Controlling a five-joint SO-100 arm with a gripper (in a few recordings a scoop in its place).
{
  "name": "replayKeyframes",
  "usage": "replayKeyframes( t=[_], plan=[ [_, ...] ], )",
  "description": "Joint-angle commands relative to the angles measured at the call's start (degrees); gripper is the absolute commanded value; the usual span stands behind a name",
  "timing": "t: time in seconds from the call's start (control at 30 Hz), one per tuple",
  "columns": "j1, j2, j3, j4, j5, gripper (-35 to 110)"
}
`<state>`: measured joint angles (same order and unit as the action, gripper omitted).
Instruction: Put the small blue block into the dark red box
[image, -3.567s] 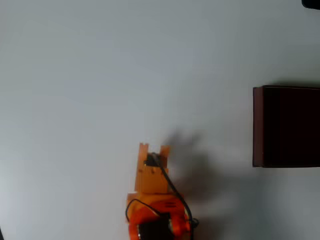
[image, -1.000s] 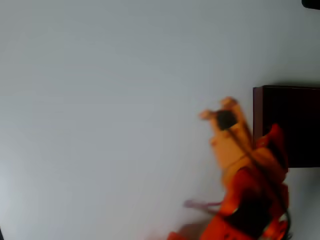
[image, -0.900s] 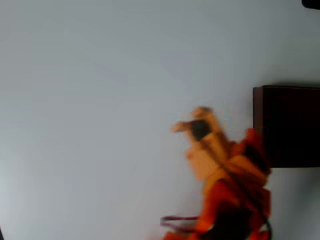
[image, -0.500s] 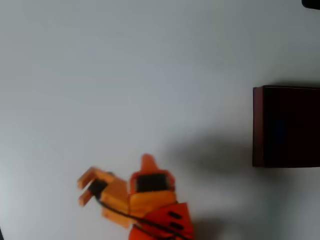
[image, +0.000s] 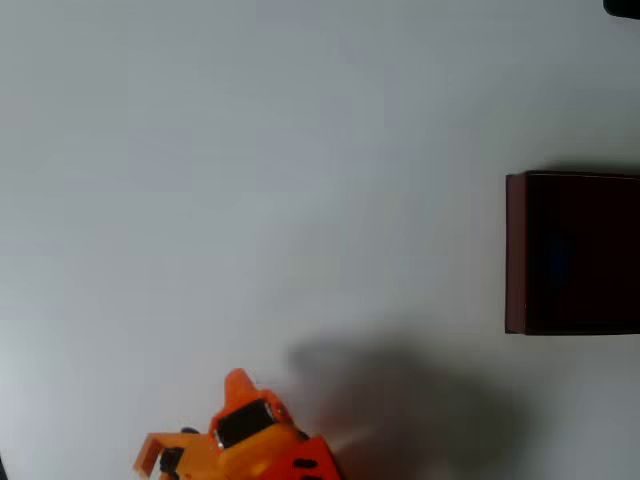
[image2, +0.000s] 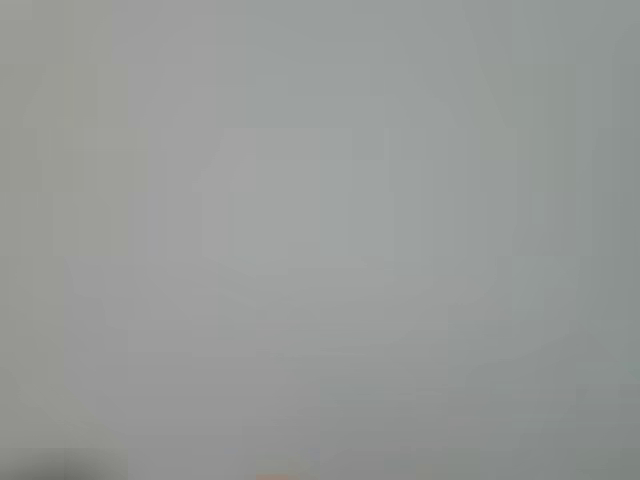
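The dark red box (image: 515, 252) stands at the right edge of the overhead view, cut off by the frame, its interior very dark. A faint dark blue patch inside it looks like the small blue block (image: 557, 256), though it is too dim to be sure. My orange gripper (image: 146, 458) is low at the bottom left, far from the box and partly cut by the frame's lower edge. Its fingers point left and stand apart with nothing between them. The wrist view shows blurred pale table surface.
The white table (image: 260, 180) spreads wide and bare between the arm and the box. The arm's shadow (image: 400, 390) lies on it at the bottom middle. A small dark object (image: 622, 7) sits in the top right corner.
The gripper swung from beside the box's left wall across the table to the bottom left and drew back toward the lower edge. A faint blue patch now shows inside the box.
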<state>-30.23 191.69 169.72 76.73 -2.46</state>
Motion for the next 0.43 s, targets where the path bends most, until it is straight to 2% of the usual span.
replayKeyframes(
  t=[0.0, 0.4],
  plan=[
    [-1.1, 0.7, 1.9, 0.7, -1.5, 0],
    [-1.4, 0.8, 2.4, 0.5, -1.1, 0]
  ],
)
